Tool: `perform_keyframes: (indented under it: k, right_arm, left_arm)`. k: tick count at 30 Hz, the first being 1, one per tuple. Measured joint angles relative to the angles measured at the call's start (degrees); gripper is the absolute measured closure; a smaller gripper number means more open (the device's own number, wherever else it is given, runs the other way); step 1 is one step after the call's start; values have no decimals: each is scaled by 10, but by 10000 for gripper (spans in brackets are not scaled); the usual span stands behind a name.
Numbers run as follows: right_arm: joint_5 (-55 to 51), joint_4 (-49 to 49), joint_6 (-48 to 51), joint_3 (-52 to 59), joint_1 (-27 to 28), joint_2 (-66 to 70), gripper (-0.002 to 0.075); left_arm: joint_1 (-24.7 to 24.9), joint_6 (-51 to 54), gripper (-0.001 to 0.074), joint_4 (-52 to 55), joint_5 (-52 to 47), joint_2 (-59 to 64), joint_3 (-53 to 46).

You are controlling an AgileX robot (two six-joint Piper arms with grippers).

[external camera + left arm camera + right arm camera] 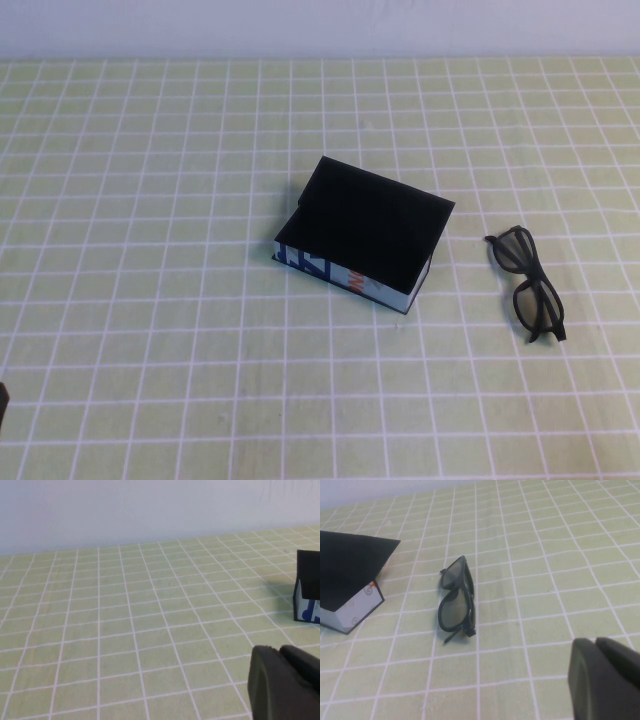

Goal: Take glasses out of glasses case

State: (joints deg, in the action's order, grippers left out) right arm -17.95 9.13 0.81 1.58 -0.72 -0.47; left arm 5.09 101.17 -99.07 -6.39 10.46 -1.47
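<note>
The glasses case (365, 225) sits mid-table, black on top, with a white printed side facing the near edge. It also shows in the right wrist view (350, 575), and one corner of it in the left wrist view (307, 587). The black glasses (530, 285) lie on the cloth to the right of the case, apart from it and outside it. My right gripper (595, 641) hovers near the glasses (456, 600), shut and empty; the high view does not show it. My left gripper (280, 650) is shut and empty over bare cloth, well left of the case.
A yellow-green cloth with a white grid (150, 300) covers the whole table. A pale wall (320, 25) runs along the far edge. A dark sliver (3, 405) shows at the high view's lower left edge.
</note>
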Motion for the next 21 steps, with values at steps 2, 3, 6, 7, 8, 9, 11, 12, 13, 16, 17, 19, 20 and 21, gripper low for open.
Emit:
perform_keyframes:
  k: [2,3,6,7,8,9,11,12,13,16,17,19,20,21]
  right_arm:
    - [0,0,0,0,0,0,743]
    - [0,0,0,0,0,0,743]
    - [0,0,0,0,0,0,743]
    - [0,0,0,0,0,0,743]
    - [0,0,0,0,0,0,743]
    - [0,0,0,0,0,0,743]
    - [0,0,0,0,0,0,743]
    - [0,0,0,0,0,0,743]
    - [0,0,0,0,0,0,743]
    - [0,0,0,0,0,0,743]
    - [0,0,0,0,0,0,743]
    - [0,0,0,0,0,0,743]
    - [0,0,0,0,0,0,743]
    - [0,0,0,0,0,0,743]
  left_arm:
    - [0,0,739,0,6,0,0]
    - [0,0,739,0,10,0,0]
    - [0,0,739,0,29,0,0]
    - [0,-5,739,1,37,0,0]
    - [0,-17,739,16,43,0,0]
    - [-1,-49,739,53,49,0,0]
    - [-3,-163,739,154,55,-1,0]
    - [-4,-230,739,216,55,-4,0]
    - [-5,-287,739,274,55,-7,0]
    - [-6,-369,739,359,56,-19,0]
    - [-6,-377,739,370,59,-23,0]
    - [-6,-388,739,384,71,-35,0]
    - [-6,-393,739,389,78,-40,0]
    - [-6,-401,739,401,85,-47,0]
